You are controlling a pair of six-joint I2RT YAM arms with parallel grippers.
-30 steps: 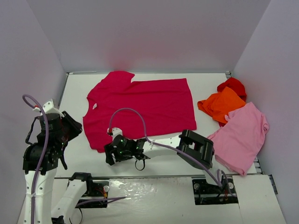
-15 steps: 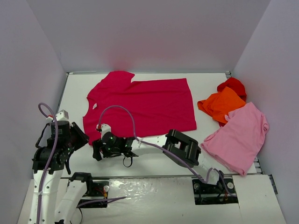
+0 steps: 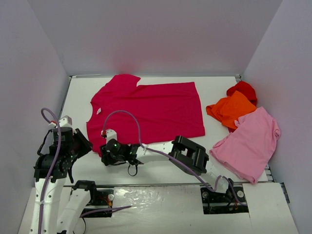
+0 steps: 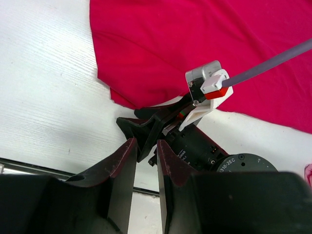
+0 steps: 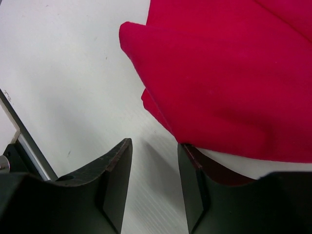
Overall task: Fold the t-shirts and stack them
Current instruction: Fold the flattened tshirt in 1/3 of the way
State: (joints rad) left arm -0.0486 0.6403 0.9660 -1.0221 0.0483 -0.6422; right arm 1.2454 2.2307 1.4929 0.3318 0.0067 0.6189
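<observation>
The large crimson t-shirt [image 3: 146,112] lies spread flat across the middle of the table, collar to the left. At the right sit three more t-shirts: orange [image 3: 231,108], red [image 3: 243,89] and light pink [image 3: 251,141]. My right gripper [image 3: 104,155] reaches far left, low at the crimson shirt's near-left corner. In the right wrist view that corner [image 5: 146,44] drapes over one fingertip, and the right gripper [image 5: 154,144] is open with bare table in the gap. My left gripper [image 4: 146,144] hovers just left of it, jaws narrowly apart and holding nothing.
White side walls close in the table on the left, back and right. The right arm's forearm and grey cable [image 3: 126,117] stretch across the front of the table. The left wrist view shows the right gripper's body [image 4: 195,141] directly ahead of the left fingers.
The right arm has swung left along the shirt's near edge to its corner, and its jaws have narrowed. The left arm has dropped lower and come in toward the same corner.
</observation>
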